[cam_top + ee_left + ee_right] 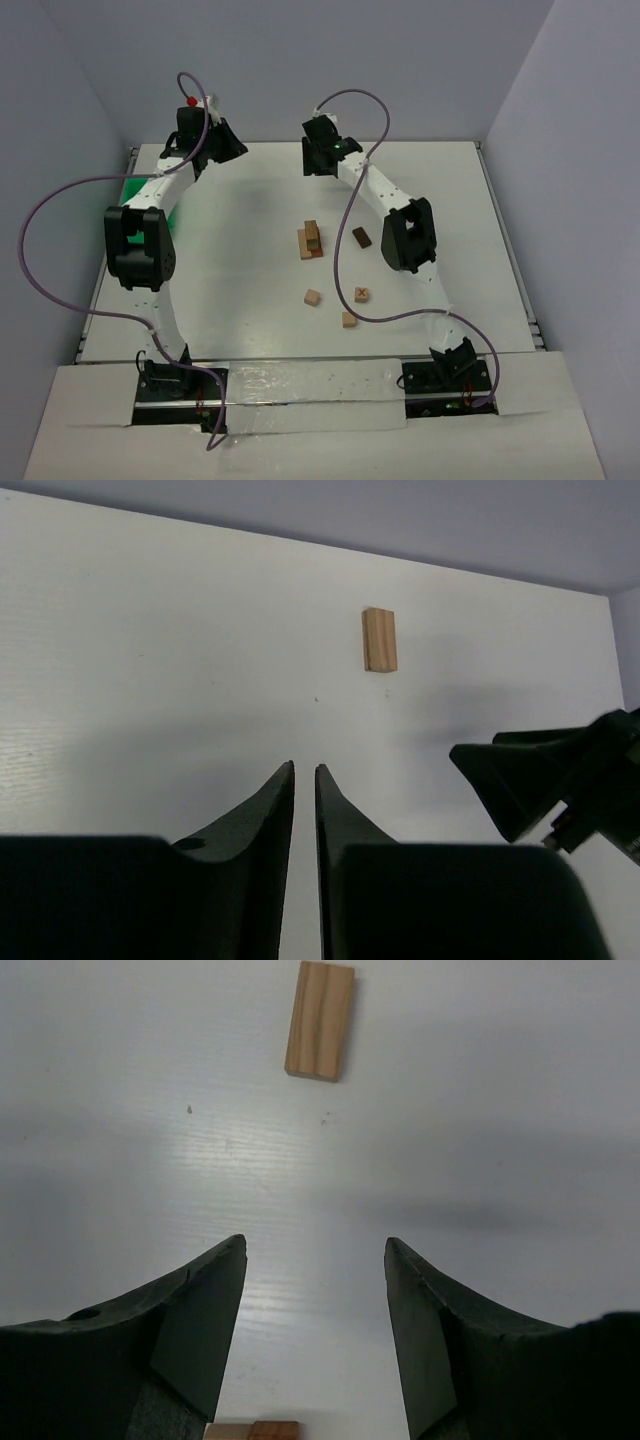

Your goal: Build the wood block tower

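A short stack of tan wood blocks, the tower [312,240], stands mid-table. A dark brown block [361,237] lies to its right. The X block [361,294] and two tan cubes [313,297] [348,320] lie nearer. A tan bar [320,1020] lies flat at the back, ahead of my open, empty right gripper [315,1242] [318,160], which hides it in the top view. The bar also shows in the left wrist view [379,640]. My left gripper [305,768] [230,148] is shut and empty, raised at the far back left, well left of the bar.
A green tray [113,213] sits at the left edge, mostly hidden behind my left arm. The back wall is close behind both grippers. Purple cables loop above the arms. The right gripper's fingers [540,780] show at the right of the left wrist view.
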`<state>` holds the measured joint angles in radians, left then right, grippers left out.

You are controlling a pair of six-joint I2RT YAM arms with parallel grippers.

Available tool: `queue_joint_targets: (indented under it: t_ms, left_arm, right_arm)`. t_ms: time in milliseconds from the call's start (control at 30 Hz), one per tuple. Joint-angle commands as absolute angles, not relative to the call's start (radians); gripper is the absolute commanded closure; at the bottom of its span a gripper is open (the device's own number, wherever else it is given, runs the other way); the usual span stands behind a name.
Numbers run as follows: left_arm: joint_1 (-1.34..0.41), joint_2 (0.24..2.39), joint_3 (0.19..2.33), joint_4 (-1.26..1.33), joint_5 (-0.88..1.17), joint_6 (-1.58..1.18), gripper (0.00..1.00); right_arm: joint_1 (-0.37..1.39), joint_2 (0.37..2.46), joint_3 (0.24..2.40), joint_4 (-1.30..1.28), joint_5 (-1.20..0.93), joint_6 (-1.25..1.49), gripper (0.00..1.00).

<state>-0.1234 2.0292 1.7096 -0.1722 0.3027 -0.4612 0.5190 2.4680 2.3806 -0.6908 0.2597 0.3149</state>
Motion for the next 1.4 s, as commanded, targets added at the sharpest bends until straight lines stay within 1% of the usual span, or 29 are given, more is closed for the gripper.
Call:
queue_joint_targets:
  t_ms: [0,67,100,167,200,233,267,367,500,633,767,867,900,1200,1367]
  left_arm:
    - [-0.121,1.981,1.723,-0.088,0.395,-0.438,0.76]
    - [-0.124,2.041,1.781,-0.092,0.431,-0.452,0.72]
    - [-0.124,2.079,1.826,-0.108,0.45,-0.464,0.71]
    - [-0.124,2.167,1.919,-0.126,0.527,-0.506,0.68]
    - [-0.126,2.28,2.012,-0.111,0.602,-0.595,0.66]
    - [-0.127,2.326,2.035,-0.082,0.64,-0.656,0.64]
    - [-0.129,2.359,2.038,0.048,0.726,-0.712,0.62]
    - [-0.136,2.496,2.1,0.271,0.816,-0.98,0.56]
    - [-0.155,2.717,2.299,0.422,0.831,-1.196,0.49]
    - [-0.193,2.785,2.331,0.447,0.742,-1.227,0.42]
    - [-0.227,2.84,2.346,0.428,0.704,-1.246,0.44]
    - [-0.25,2.862,2.346,0.411,0.671,-1.247,0.49]
    - [-0.261,2.877,2.357,0.397,0.656,-1.246,0.53]
    - [-0.325,2.941,2.462,0.246,0.522,-1.166,0.53]
    - [-0.328,2.95,2.46,0.184,0.494,-1.164,0.56]
  right_arm:
    - [0.508,2.454,2.382,-0.625,0.314,0.358,0.35]
    - [0.502,2.391,2.302,-0.599,0.317,0.353,0.34]
    - [0.496,2.367,2.269,-0.588,0.309,0.354,0.34]
    - [0.478,2.317,2.202,-0.573,0.277,0.36,0.33]
    - [0.454,2.276,2.154,-0.566,0.242,0.373,0.32]
    - [0.437,2.25,2.126,-0.565,0.22,0.38,0.32]
    - [0.419,2.21,2.08,-0.56,0.176,0.384,0.32]
    - [0.321,2.126,1.988,-0.552,0.082,0.397,0.3]
    - [0.223,2.027,1.871,-0.551,-0.032,0.39,0.27]
    - [0.137,1.939,1.779,-0.562,-0.1,0.378,0.26]
    - [0.079,1.867,1.698,-0.559,-0.126,0.376,0.26]
    - [0.055,1.83,1.661,-0.552,-0.139,0.377,0.26]
    - [0.05,1.82,1.646,-0.551,-0.143,0.376,0.26]
    - [0.02,1.753,1.599,-0.555,-0.14,0.361,0.26]
    - [0.012,1.749,1.585,-0.552,-0.129,0.361,0.26]
